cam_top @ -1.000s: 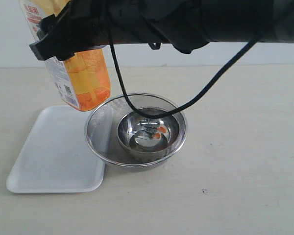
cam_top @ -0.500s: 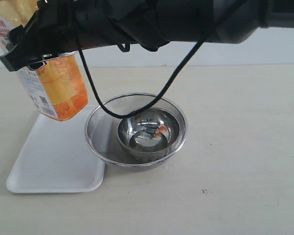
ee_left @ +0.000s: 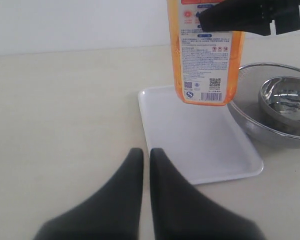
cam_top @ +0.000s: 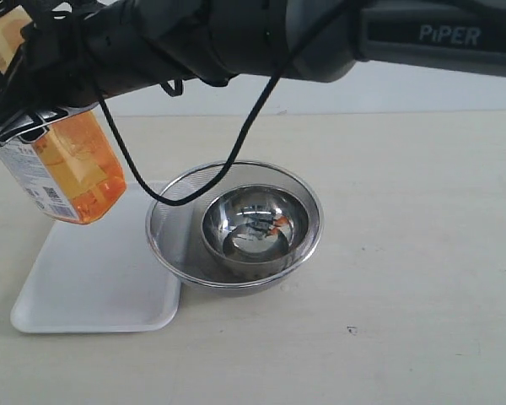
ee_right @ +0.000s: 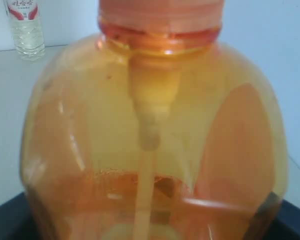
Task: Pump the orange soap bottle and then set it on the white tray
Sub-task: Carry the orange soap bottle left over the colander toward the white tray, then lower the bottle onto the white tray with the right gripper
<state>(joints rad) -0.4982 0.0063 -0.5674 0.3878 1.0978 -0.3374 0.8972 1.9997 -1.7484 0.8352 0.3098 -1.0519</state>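
Observation:
The orange soap bottle [cam_top: 72,173] hangs tilted in the air above the far left part of the white tray [cam_top: 93,278]. My right gripper [cam_top: 29,114] is shut on its upper body, reaching across from the right. The right wrist view is filled by the translucent bottle [ee_right: 150,140] with its inner tube; the pump head is cut off at the edge. From the left wrist I see the bottle's label [ee_left: 205,60] above the tray [ee_left: 195,145]. My left gripper [ee_left: 146,152] is shut with nothing in it, high over the table beside a tray corner.
A round steel mesh strainer [cam_top: 173,228] holding a steel bowl [cam_top: 255,228] stands against the tray's right side. A black cable [cam_top: 253,118] droops from the right arm over the strainer. A clear water bottle [ee_right: 25,25] stands far off on the table.
My right arm has carried the orange bottle leftward and a little lower, from above the strainer's left rim to above the tray's far left part.

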